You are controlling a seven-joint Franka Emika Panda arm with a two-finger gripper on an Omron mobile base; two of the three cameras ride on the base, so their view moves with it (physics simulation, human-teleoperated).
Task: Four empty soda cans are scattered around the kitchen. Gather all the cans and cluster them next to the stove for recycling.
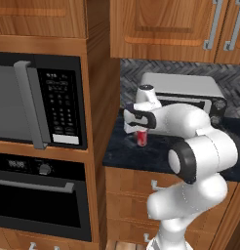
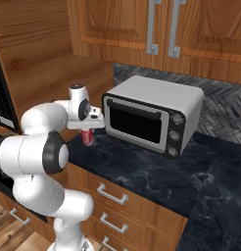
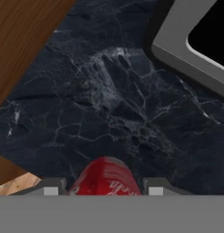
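A red soda can (image 1: 142, 138) with a silvery rim stands upright between the fingers of my gripper (image 1: 141, 133), which is shut on it from above. It sits near the left end of the black marbled counter (image 1: 127, 154), at or just above the surface; I cannot tell which. From the right, the soda can (image 2: 87, 138) hangs under the gripper (image 2: 88, 131), just left of the toaster oven. In the hand view the can's red side (image 3: 104, 178) fills the gap between the two fingertips (image 3: 50, 190). The stove is out of view.
A silver toaster oven (image 2: 152, 115) with a dark glass door stands on the counter right of the can. A wood cabinet side (image 1: 100, 97) walls the counter's left end. A black microwave (image 1: 39, 100) and wall oven (image 1: 39, 195) lie beyond it. Upper cabinets (image 2: 156, 29) hang overhead.
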